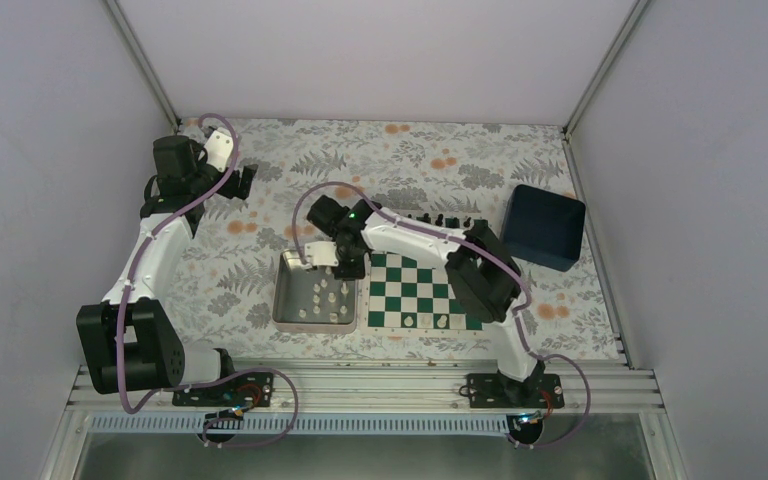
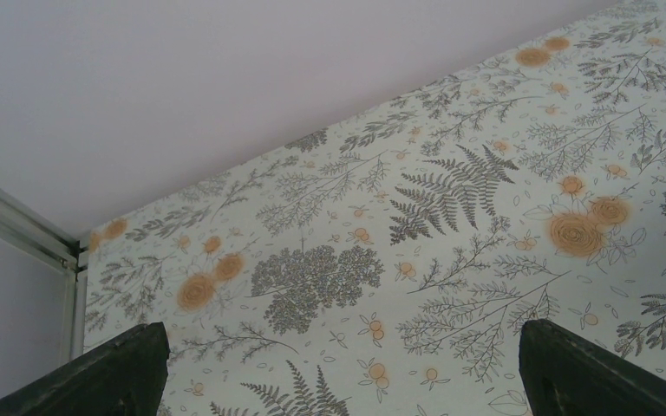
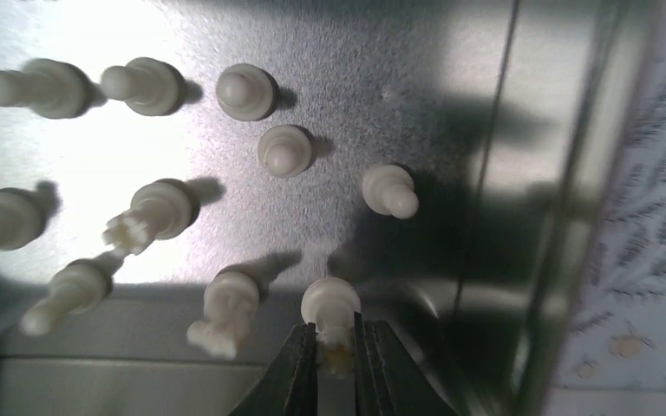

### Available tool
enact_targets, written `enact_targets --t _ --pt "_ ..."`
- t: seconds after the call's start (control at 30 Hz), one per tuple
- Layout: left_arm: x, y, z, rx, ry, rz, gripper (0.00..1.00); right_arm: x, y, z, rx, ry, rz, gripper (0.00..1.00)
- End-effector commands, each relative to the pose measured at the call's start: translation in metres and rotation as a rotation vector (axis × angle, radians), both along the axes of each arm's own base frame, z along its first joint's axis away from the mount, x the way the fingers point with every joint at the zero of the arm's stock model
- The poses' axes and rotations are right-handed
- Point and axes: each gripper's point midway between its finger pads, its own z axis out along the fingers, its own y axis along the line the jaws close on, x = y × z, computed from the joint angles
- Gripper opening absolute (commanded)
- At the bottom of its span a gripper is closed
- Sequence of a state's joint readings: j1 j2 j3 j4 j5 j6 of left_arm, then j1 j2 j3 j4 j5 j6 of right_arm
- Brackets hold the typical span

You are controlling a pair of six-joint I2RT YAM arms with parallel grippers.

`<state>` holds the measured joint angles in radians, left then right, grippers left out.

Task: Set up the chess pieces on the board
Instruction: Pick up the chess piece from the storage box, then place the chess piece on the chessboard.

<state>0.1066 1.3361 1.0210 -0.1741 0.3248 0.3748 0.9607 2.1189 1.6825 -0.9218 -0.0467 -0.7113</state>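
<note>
The green and white board [image 1: 415,290] lies right of the silver tray [image 1: 286,297]. A row of black chess pieces [image 1: 445,219] stands on its far edge, and a few cream pieces [image 1: 430,320] stand on its near edge. Several cream pieces [image 1: 325,298] stand in the tray. My right gripper [image 1: 335,262] reaches into the tray and is shut on a cream piece [image 3: 331,305], its fingertips [image 3: 302,357] pinching the piece's top. Other cream pieces [image 3: 284,151] stand around it. My left gripper [image 1: 243,184] is open and empty over the flowered cloth at the far left.
A dark blue box [image 1: 547,226] sits at the board's far right. The tray's wall [image 3: 486,217] runs close to the right of the held piece, with a knight [image 3: 225,310] just on its near side. White enclosure walls surround the flowered table.
</note>
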Motion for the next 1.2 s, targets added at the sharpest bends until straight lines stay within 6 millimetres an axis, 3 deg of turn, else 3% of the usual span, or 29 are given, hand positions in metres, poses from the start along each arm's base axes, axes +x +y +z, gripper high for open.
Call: enact_targets --t 0.0,0.2,0.33,0.57,0.8,0.97,1.17 --pt "0.000 -0.002 0.014 0.005 -0.038 -0.009 1.00 0.011 0.003 0.078 0.149 -0.067 -0.033 0.08" --pt "-0.001 -0.002 0.018 0.005 -0.045 -0.008 1.00 0.019 -0.046 0.131 0.212 -0.112 -0.118 0.08" --pt "-0.001 -0.002 0.017 0.004 -0.042 -0.008 1.00 0.013 -0.090 0.133 0.195 -0.117 -0.171 0.08" --pt "-0.003 -0.001 0.018 0.008 -0.047 -0.002 1.00 0.002 -0.191 0.094 0.112 -0.084 -0.333 0.08" --pt "-0.002 -0.001 0.019 0.007 -0.044 -0.001 1.00 -0.037 -0.281 0.060 0.099 -0.086 -0.422 0.08" --pt "-0.001 0.000 0.017 0.008 -0.040 0.000 1.00 -0.068 -0.312 0.028 0.072 -0.061 -0.450 0.07" --pt "0.000 0.000 0.017 0.010 -0.035 0.004 1.00 -0.089 -0.324 0.001 0.057 -0.010 -0.451 0.06"
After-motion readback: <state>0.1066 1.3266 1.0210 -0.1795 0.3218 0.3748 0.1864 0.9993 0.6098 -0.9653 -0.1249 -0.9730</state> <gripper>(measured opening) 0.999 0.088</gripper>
